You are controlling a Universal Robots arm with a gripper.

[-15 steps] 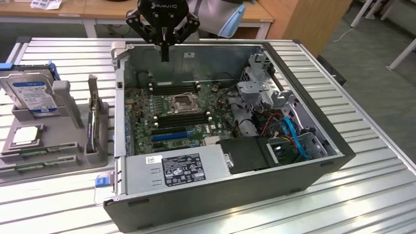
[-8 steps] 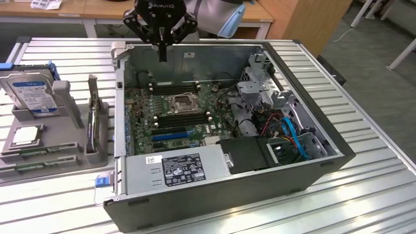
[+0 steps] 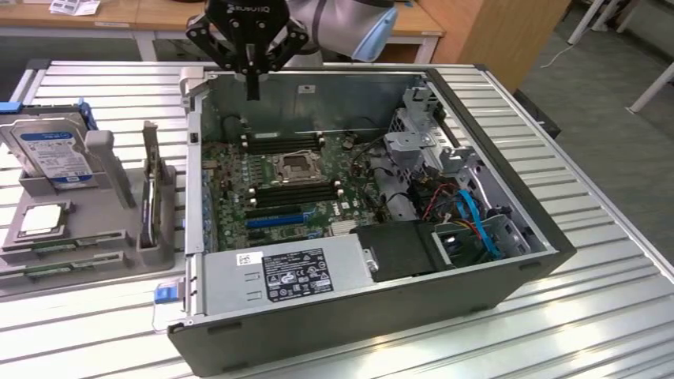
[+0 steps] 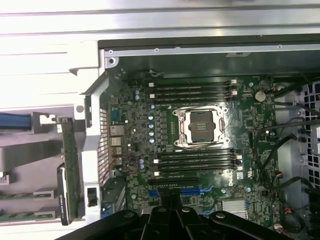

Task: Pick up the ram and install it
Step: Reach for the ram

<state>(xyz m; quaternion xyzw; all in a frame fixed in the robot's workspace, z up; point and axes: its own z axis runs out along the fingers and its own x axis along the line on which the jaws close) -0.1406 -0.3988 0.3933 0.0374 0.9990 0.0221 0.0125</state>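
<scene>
Two green ram sticks [image 3: 61, 245] [image 4: 25, 195] lie flat in a grey tray [image 3: 106, 237] on the table, at the exterior view's left of the open computer case [image 3: 506, 260]. My gripper [image 3: 252, 88] [image 4: 170, 202] hangs above the far edge of the case, well away from the sticks. Its fingers are pressed together and hold nothing. Inside the case lies the green motherboard [image 3: 237, 178] [image 4: 130, 115], with black memory slots [image 3: 280, 143] [image 4: 192, 90] on either side of the CPU socket [image 3: 295, 166] [image 4: 200, 125]. No stick sits in the slots.
The tray also carries a hard drive [image 3: 50, 154], a silver CPU chip [image 3: 43, 219] and an upright green card [image 3: 151, 181] [image 4: 70, 165] in a stand. A power supply [image 3: 284, 272], a drive cage [image 3: 421, 134] and cables [image 3: 474, 217] crowd the case.
</scene>
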